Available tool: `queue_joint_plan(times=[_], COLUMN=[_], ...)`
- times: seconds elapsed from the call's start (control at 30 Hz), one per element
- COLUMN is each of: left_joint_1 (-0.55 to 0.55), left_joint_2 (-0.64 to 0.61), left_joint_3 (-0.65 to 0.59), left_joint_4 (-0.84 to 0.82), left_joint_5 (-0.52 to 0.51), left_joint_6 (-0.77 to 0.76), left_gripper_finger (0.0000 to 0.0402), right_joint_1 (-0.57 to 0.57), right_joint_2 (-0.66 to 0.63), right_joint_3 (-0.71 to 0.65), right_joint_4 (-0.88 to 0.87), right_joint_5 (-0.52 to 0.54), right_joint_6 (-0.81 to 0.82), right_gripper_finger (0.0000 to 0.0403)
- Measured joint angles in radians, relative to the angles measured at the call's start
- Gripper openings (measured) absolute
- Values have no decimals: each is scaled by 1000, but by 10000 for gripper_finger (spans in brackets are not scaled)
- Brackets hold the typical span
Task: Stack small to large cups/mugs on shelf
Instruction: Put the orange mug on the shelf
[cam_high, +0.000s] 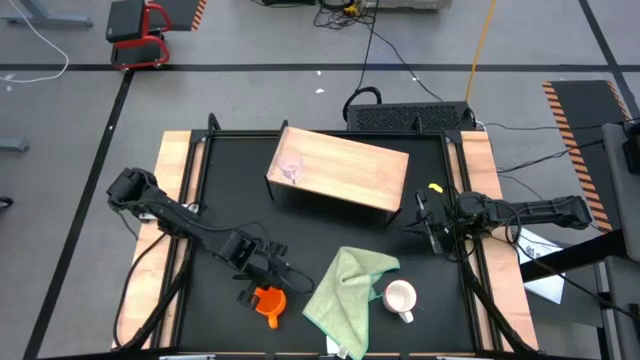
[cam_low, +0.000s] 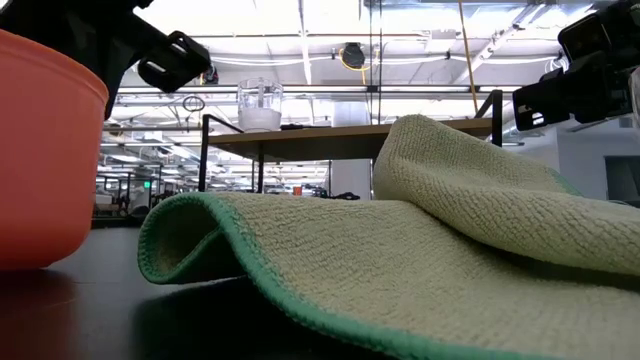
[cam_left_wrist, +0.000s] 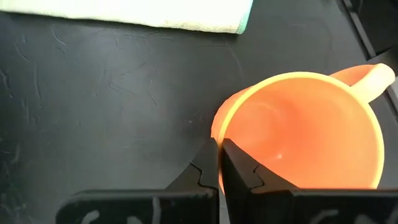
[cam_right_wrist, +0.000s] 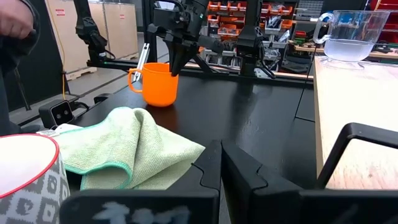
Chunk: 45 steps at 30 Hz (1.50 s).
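Fingers of the left gripper (cam_left_wrist: 219, 163) pinch the orange mug's (cam_left_wrist: 305, 134) rim; that thin hold could let it tilt when lifted.

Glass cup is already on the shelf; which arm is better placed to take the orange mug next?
Left. The left gripper is at the orange mug, fingers pinching its rim, while the right gripper hangs beside the shelf, across the green cloth.

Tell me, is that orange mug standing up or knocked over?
Standing upright: the orange mug sits on its base on the black tabletop, open mouth up.
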Motion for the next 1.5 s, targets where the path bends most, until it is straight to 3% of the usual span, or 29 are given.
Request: queue_joint_plan(times=[0.4, 1.5], left_joint_1=[2, 45], left_joint_2=[-96, -97], left_joint_3=[0, 5], left_joint_4=[-2, -84], left_joint_5=[-21, -36], left_joint_6=[18, 24], left_gripper_finger=[1, 0], right_joint_1=[0, 0], right_joint_2=[0, 0], right_joint_3=[0, 0], right_joint_4=[1, 5], right_joint_5=[0, 0], right_joint_6=[-1, -1], right_gripper_finger=[0, 0])
